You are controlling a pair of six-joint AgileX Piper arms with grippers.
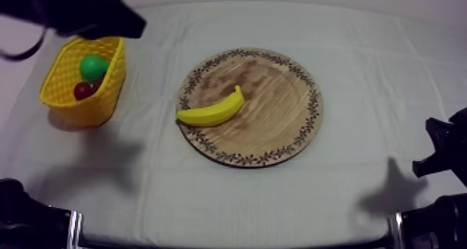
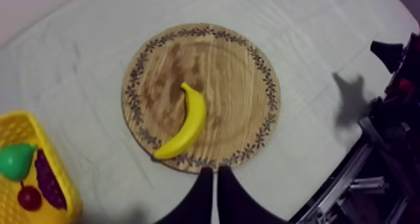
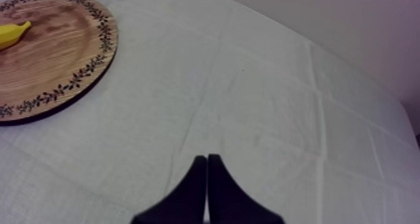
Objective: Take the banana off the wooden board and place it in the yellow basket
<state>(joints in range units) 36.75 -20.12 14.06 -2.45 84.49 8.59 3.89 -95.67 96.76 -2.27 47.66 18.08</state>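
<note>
A yellow banana (image 1: 212, 111) lies on the left part of the round wooden board (image 1: 271, 92), its tip reaching the patterned rim. The yellow basket (image 1: 104, 99) stands at the table's left and holds a green pear (image 1: 94, 66) and a small red fruit (image 1: 85, 90). My left arm (image 1: 90, 12) hovers above the basket's far end. In the left wrist view my left gripper (image 2: 212, 176) is shut on nothing, high above the board's edge and the banana (image 2: 187, 120). My right gripper (image 3: 207, 161) is shut over bare cloth, well away from the board (image 3: 56, 45).
Dark grapes (image 2: 47, 179) lie in the basket (image 2: 19, 123) beside the pear (image 2: 15, 161) and the small red fruit (image 2: 29, 198). The right arm (image 1: 445, 154) rests low at the table's right edge. Grey-white cloth lies open between board and basket.
</note>
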